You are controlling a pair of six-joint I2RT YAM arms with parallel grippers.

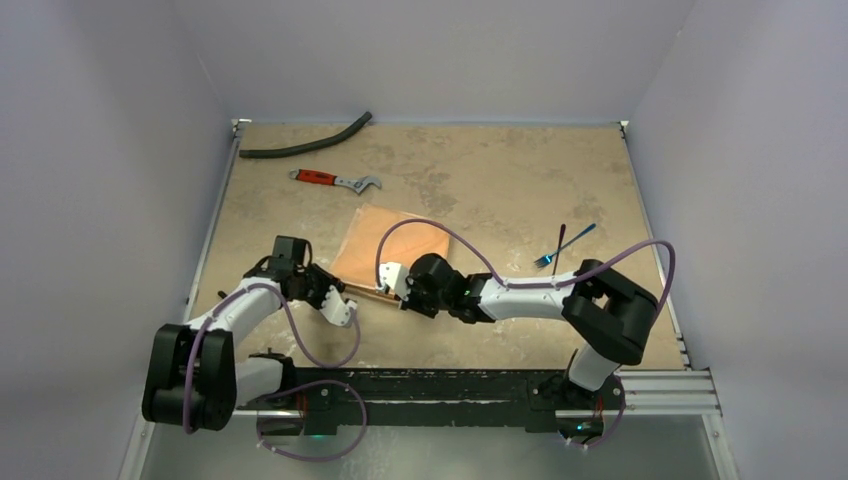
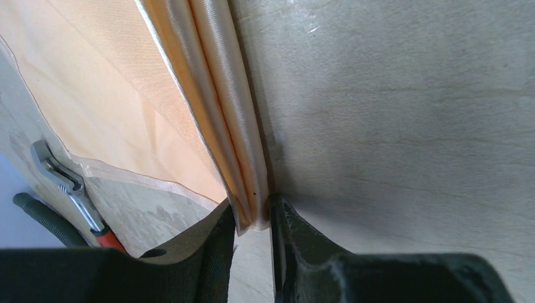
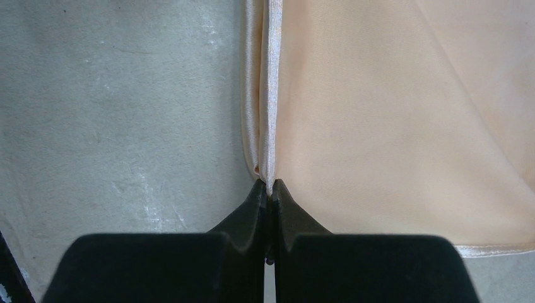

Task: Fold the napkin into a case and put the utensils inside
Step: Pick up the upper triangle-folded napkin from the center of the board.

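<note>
Napkin (image 1: pixel 400 240) is lying mid-table (image 1: pixel 500 180), not yet shaped into a case, far part flat, near edge doubled over into a narrow fold. That fold is being gripped at 2 points. Left gripper (image 1: pixel 345 305) is being held at the fold's left end: in the left wrist view the rolled edge is being pinched between both fingertips (image 2: pixel 217 233), with cloth filling the gap between them. Right gripper (image 1: pixel 393 283) is being held at the fold's right end: in the right wrist view the fingers (image 3: pixel 252 208) are clamped nearly together on the thin cloth edge. The stretch of fold between the 2 grippers is being kept close to straight, left to right. Fork (image 1: pixel 582 234) and spoon (image 1: pixel 562 232) are lying crossed on the bare table, well apart from the napkin, to its right. Wrench (image 1: pixel 336 180) is lying just beyond the napkin's far-left corner, and hose (image 1: pixel 305 146) is lying farther back, near the far-left edge.
</note>
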